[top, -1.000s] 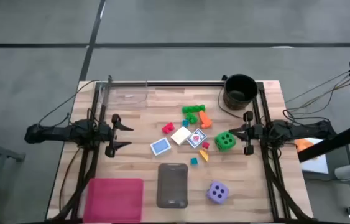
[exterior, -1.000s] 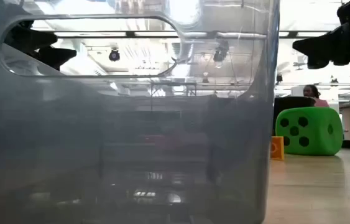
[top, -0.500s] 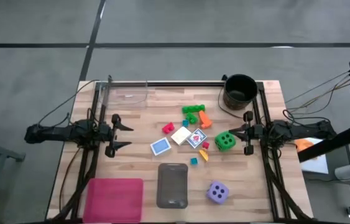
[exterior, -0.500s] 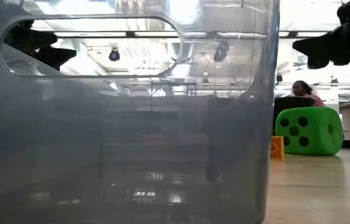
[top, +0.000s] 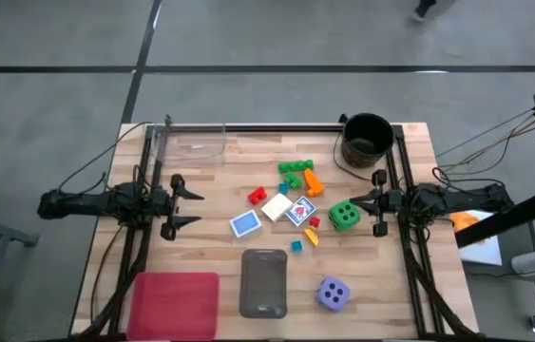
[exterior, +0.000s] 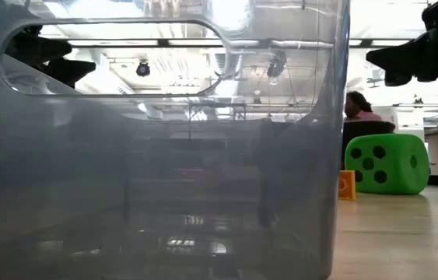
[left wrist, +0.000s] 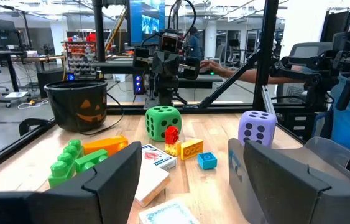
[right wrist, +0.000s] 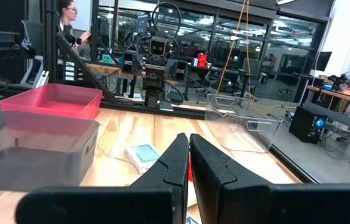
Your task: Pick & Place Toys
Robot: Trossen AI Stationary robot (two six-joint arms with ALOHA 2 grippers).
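The toys lie loose on the table's middle: green blocks [top: 296,171], an orange block [top: 315,182], a red block [top: 257,196], cards [top: 245,224], a green die [top: 344,216] and a purple die [top: 333,294] near the front. My left gripper [top: 191,207] hangs level at the table's left side, open, with nothing between its fingers [left wrist: 119,180]; the toys lie ahead of it [left wrist: 163,122]. My right gripper [top: 354,201] hangs level at the right side, shut and empty [right wrist: 188,155], just right of the green die.
A grey tray [top: 264,282] stands at the front middle and fills most of the low view [exterior: 156,155]. A pink tray [top: 175,304] sits front left, a black bucket [top: 366,140] back right, a clear container [top: 196,142] back left. A person [exterior: 359,105] moves in the room beyond.
Both arms and all toys have kept still. In the low view, the person behind the table has moved toward the left.
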